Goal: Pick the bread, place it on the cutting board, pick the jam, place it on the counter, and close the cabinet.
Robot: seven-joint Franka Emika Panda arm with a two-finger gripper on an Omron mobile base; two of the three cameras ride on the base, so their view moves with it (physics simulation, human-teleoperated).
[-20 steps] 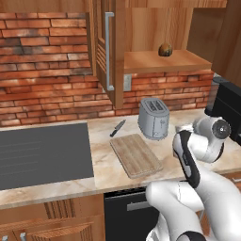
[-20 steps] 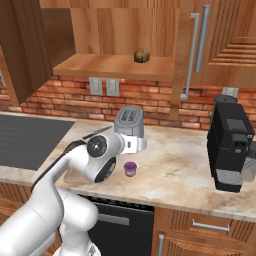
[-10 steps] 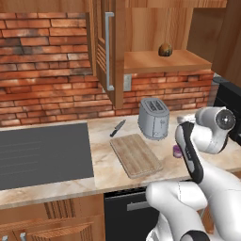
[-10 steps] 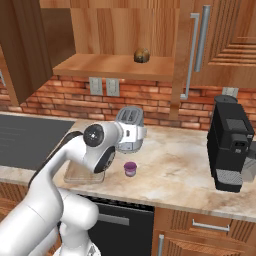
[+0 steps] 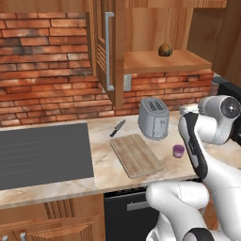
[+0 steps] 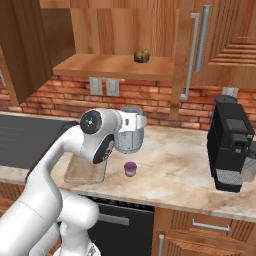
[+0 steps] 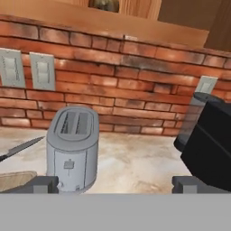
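Note:
The bread (image 5: 164, 49) sits on the shelf of the open cabinet (image 5: 104, 52), and its lower edge shows as the bread (image 7: 104, 4) at the top of the hand view. On the counter (image 6: 175, 165), to the right of the cutting board (image 5: 136, 154), stands the jam (image 5: 178, 150). The board is bare. My gripper (image 7: 113, 185) is open with nothing between its fingertips (image 7: 43, 184). It hovers above the jam (image 6: 130, 169), level with the toaster and pointing at the brick wall. From the right base, the gripper (image 6: 134, 121) shows in front of the toaster.
A silver toaster (image 5: 153, 117) stands behind the board, with a knife (image 5: 117, 127) to its left. The dark cooktop (image 5: 42, 155) takes the left of the counter. A black coffee machine (image 6: 230, 142) stands at the right. The cabinet doors (image 6: 192, 50) hang open.
The arm has lifted and straightened, carrying the hand up from near the jam to toaster height. The jam, bread and board have not moved.

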